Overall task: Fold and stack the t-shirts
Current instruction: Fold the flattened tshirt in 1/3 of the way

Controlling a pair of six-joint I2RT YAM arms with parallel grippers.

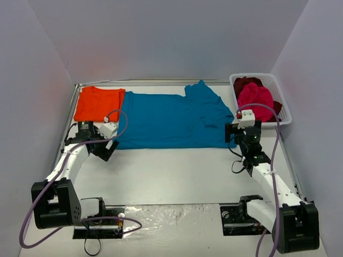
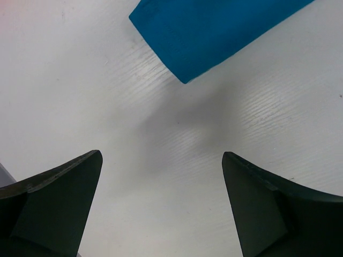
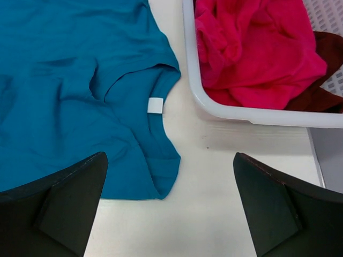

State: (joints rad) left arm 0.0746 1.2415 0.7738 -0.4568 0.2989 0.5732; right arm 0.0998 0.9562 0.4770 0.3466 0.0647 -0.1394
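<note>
A teal-blue t-shirt (image 1: 171,120) lies spread flat across the middle of the table, its collar end toward the right. In the right wrist view the teal-blue t-shirt (image 3: 80,96) shows its neckline with a white label. An orange t-shirt (image 1: 98,103) lies folded at the back left, touching the teal one. A magenta-pink t-shirt (image 1: 254,99) and a dark red t-shirt (image 1: 245,83) are bunched in the white basket (image 1: 285,110). My left gripper (image 1: 105,149) (image 2: 161,155) is open over bare table, just short of the teal shirt's near left corner (image 2: 203,32). My right gripper (image 1: 244,131) (image 3: 171,155) is open and empty beside the collar end.
The white slotted basket's rim (image 3: 214,104) lies right in front of the right gripper, with the magenta-pink t-shirt (image 3: 252,48) and the dark red t-shirt (image 3: 321,69) inside. Grey walls close in the table at the left, back and right. A shiny plate sits between the arm bases.
</note>
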